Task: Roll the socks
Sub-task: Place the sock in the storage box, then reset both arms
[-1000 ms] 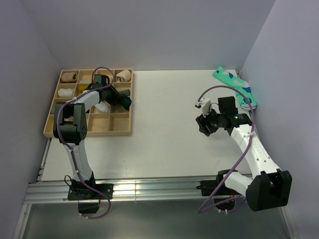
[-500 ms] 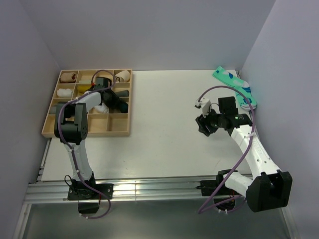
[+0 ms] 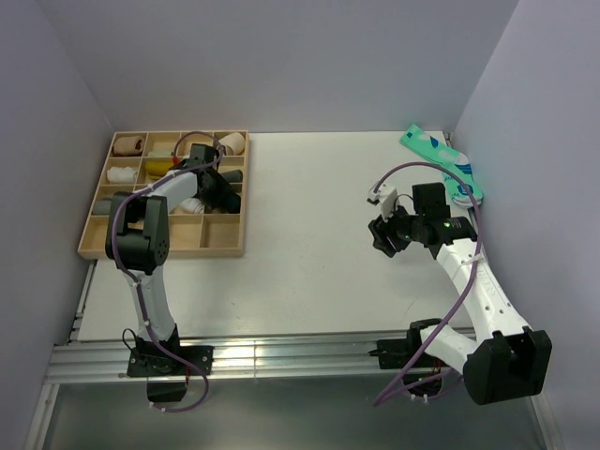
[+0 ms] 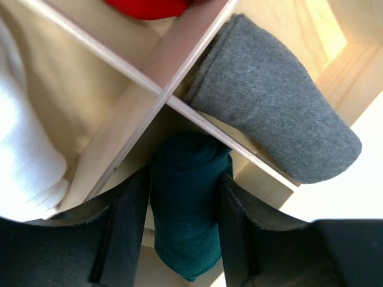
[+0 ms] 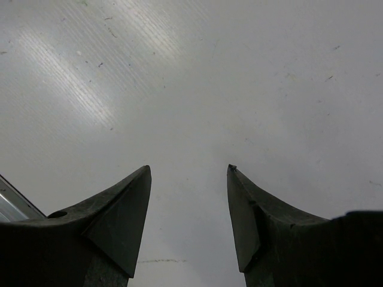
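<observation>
The dark green sock (image 4: 188,209), rolled up, sits between the fingers of my left gripper (image 4: 182,177), which is opening around it over a right-hand compartment of the wooden tray (image 4: 128,113). In the top view the left gripper (image 3: 223,194) is low over the tray's right column. A white sock (image 4: 24,155) lies in the compartment beside it, also seen in the top view (image 3: 192,203); its cuff stripes do not show. My right gripper (image 5: 188,170) is open and empty over bare table, at the right in the top view (image 3: 382,234).
The tray (image 3: 225,251) has several compartments holding a grey roll (image 4: 281,119), a red roll (image 4: 143,6) and beige rolls (image 3: 232,142). A mint-green pair (image 3: 439,159) lies at the table's far right corner by the wall.
My left gripper has shifted a little lower into the tray with the dark green sock. The right arm has barely moved.
</observation>
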### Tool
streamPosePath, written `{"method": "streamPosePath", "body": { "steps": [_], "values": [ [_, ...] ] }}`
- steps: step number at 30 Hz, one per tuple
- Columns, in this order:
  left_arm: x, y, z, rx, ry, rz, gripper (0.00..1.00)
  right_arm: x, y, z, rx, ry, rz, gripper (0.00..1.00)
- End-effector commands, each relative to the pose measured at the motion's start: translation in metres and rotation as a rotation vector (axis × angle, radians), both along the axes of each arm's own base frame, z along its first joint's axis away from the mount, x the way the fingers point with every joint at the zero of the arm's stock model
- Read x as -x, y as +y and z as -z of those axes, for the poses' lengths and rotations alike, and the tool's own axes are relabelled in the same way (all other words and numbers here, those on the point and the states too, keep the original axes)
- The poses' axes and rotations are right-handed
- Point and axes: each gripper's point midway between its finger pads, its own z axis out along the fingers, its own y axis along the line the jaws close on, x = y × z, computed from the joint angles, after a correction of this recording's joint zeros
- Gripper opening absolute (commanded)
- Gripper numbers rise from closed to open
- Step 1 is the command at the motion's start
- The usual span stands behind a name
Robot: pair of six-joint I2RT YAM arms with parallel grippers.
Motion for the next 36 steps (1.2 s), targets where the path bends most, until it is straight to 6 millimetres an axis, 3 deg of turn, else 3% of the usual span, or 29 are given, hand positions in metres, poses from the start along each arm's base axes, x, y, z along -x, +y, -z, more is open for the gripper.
{"method": "streamPosePath", "body": {
  "steps": [1,7,14,17,22,26,27,29,30,32,34,36],
  "values": [
    [0.026,0.026,-0.001,-0.119,0.102,-0.058,0.54,0.003,0.001,-0.001,-0.013,-0.015,-0.014,0.61],
    [0.023,0.026,-0.026,-0.126,0.026,-0.063,0.65,0.002,0.001,-0.002,-0.014,-0.015,-0.011,0.62],
    [0.003,0.007,-0.072,-0.119,-0.11,0.001,0.66,-0.005,0.005,-0.01,-0.049,-0.023,0.018,0.62],
    [-0.002,-0.001,-0.111,-0.121,-0.2,0.024,0.66,-0.01,0.005,-0.015,-0.057,-0.03,0.033,0.62],
    [0.008,-0.013,-0.165,-0.122,-0.331,0.087,0.66,-0.011,0.011,-0.032,-0.096,-0.035,0.023,0.64],
    [0.037,-0.037,-0.203,-0.121,-0.429,0.162,0.65,-0.007,0.018,-0.047,-0.152,-0.05,0.03,0.68],
    [0.046,-0.057,-0.208,-0.107,-0.456,0.21,0.66,-0.007,0.018,-0.05,-0.161,-0.052,0.029,0.69],
    [0.069,-0.071,-0.215,-0.091,-0.492,0.247,0.65,-0.004,0.024,-0.061,-0.204,-0.051,0.016,0.7],
    [0.082,-0.092,-0.22,-0.068,-0.52,0.289,0.65,-0.003,0.025,-0.065,-0.215,-0.05,0.02,0.71],
    [0.107,-0.104,-0.222,-0.044,-0.557,0.33,0.65,-0.001,0.028,-0.075,-0.242,-0.052,0.02,0.72],
    [0.129,-0.129,-0.232,-0.006,-0.628,0.387,0.65,0.002,0.028,-0.081,-0.25,-0.067,0.016,0.72],
    [0.159,-0.149,-0.226,0.029,-0.652,0.462,0.65,0.002,0.026,-0.081,-0.254,-0.084,0.046,0.75]
  ]
}}
